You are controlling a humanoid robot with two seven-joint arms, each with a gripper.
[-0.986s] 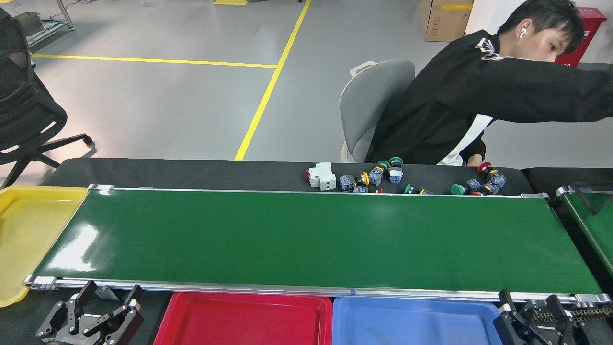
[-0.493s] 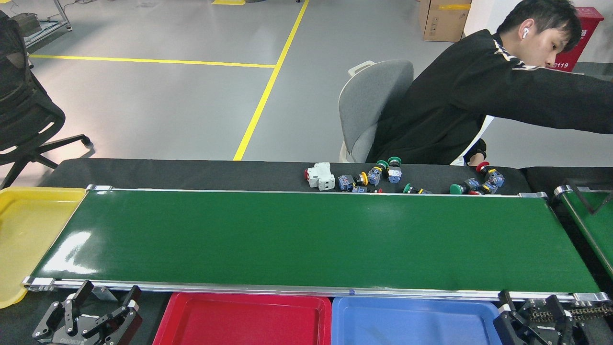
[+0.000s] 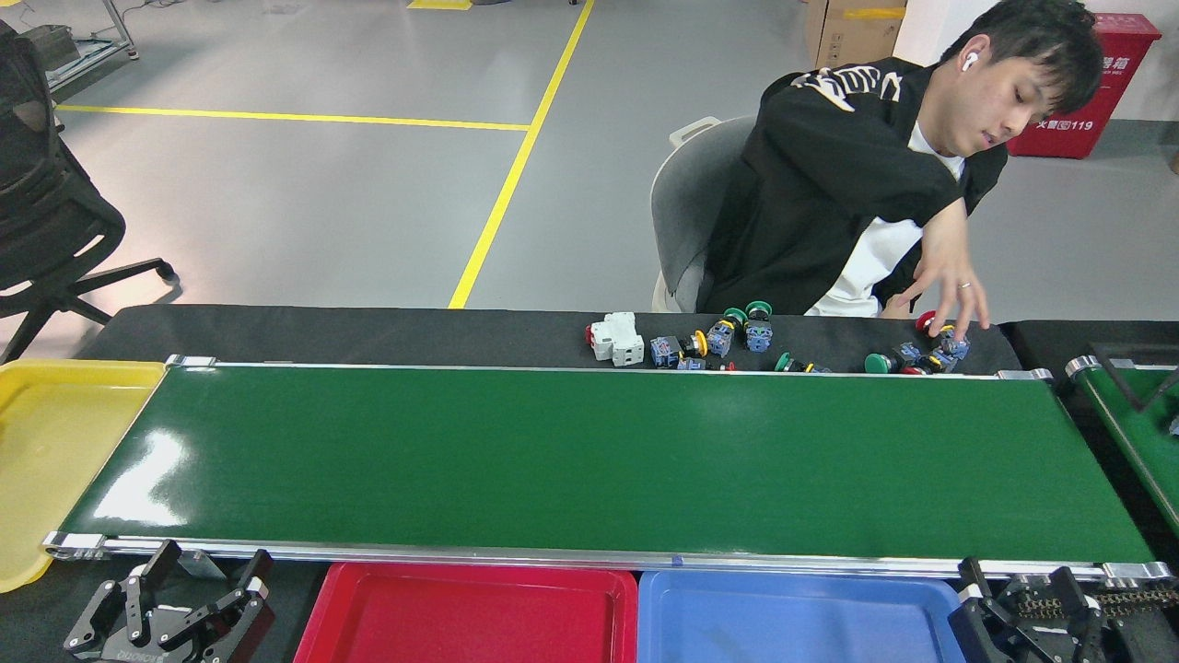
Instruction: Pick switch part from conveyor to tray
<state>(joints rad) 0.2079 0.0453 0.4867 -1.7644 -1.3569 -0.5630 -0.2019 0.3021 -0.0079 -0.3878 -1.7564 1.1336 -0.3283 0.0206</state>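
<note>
Two grippers sat low at the near edge, both idle. Left gripper (image 3: pixel 198 589) was below the conveyor's near-left corner, fingers spread apart, nothing between them. Right gripper (image 3: pixel 1022 599) was at the bottom right corner, partly cropped and dark; looked spread and holding nothing, but I couldn't tell for sure.

Conveyor (image 3: pixel 589 460) ran left to right across the view, belt surface bare, glare patch near its left end. Switch parts (image 3: pixel 728 339) lay in a loose scatter on the black table (image 3: pixel 368 327) just behind the far rail, right of centre, none on the belt. White breaker block (image 3: pixel 619 339) sat at the left end of that scatter.

Person's hand (image 3: pixel 953 295) was down on the rightmost cluster of parts (image 3: pixel 926 357), fingertips touching or just above them.

Red tray (image 3: pixel 470 612) and blue tray (image 3: pixel 801 617) sat side by side just in front of the near rail. Yellow tray (image 3: pixel 46 451) was off the belt's left end. Second green belt (image 3: pixel 1138 433) was partly visible at far right.
</note>
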